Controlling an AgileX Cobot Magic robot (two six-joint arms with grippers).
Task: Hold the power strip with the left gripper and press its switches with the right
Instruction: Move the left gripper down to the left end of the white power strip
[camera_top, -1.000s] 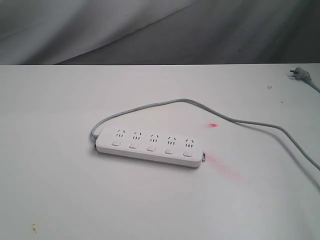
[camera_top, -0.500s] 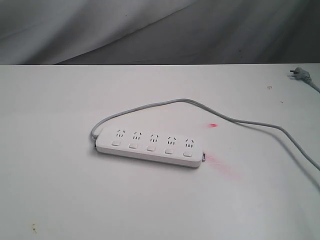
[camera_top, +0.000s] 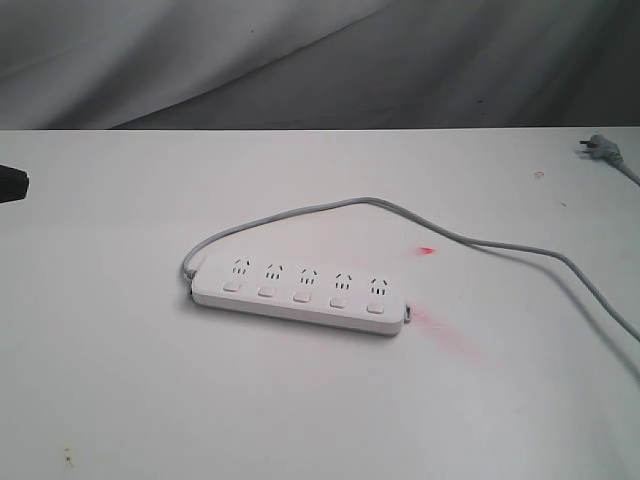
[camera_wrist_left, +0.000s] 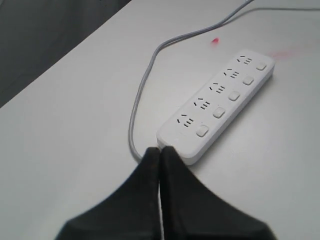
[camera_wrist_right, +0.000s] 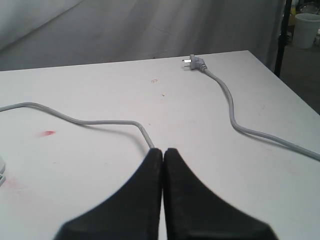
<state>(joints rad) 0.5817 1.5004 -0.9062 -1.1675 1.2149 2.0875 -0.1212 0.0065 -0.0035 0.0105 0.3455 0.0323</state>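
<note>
One left gripper (camera_wrist_left: 160, 151), closed, pointed at power strip (camera_wrist_left: 226, 86)

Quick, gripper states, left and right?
Left gripper: shut, holding nothing, pointed at the power strip.
Right gripper: shut, holding nothing.

Only a dark tip of the left gripper (camera_top: 10, 184) shows in the exterior view; the rest is cut off. The cord (camera_wrist_right: 115, 121) runs behind the closed jaws of the right gripper (camera_wrist_right: 162, 151). Well aside of them, the strip (camera_wrist_right: 1, 172) is a mere sliver at the edge.
</note>
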